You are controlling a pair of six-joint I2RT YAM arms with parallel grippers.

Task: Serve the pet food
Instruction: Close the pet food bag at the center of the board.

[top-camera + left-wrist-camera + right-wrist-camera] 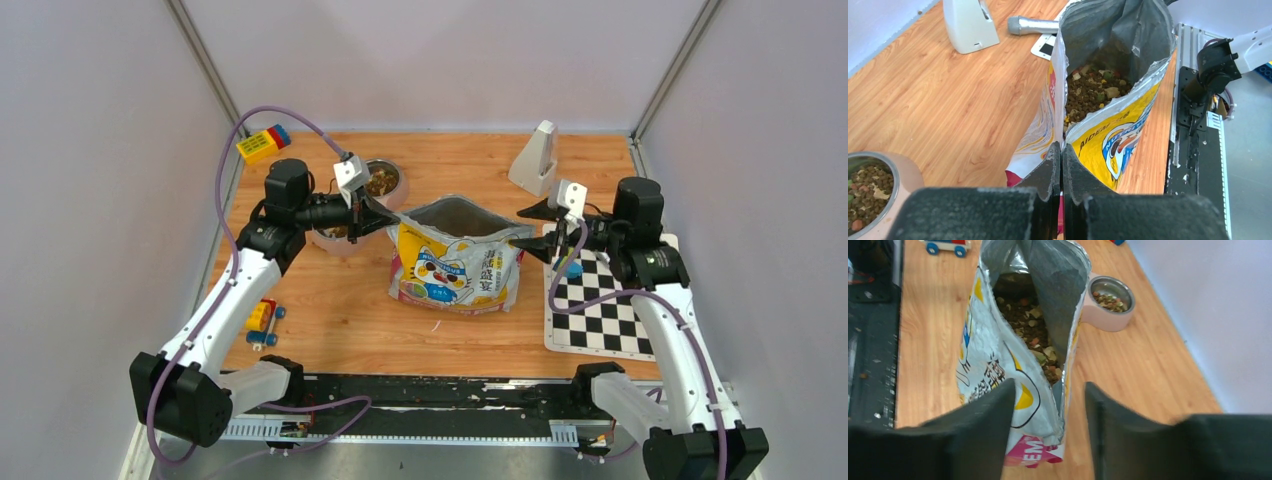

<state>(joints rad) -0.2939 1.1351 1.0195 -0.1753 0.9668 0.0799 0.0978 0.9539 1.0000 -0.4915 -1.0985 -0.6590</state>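
Left tool (1061, 150) is pinching the crinkly yellow-and-white bag (1113, 135) at 9 o'clock; right tool (1049, 385) is hanging open; tugging risks spilling brown kibble (1088, 95).

Pale booth, wooden worktop.
A light wood-grain worktop (340, 320) sits boxed in by plain lilac-grey walls (440, 60) behind and on both sides, with slanting metal corner posts (205, 60) and a black rail (440, 392) along its near edge. The light is even.
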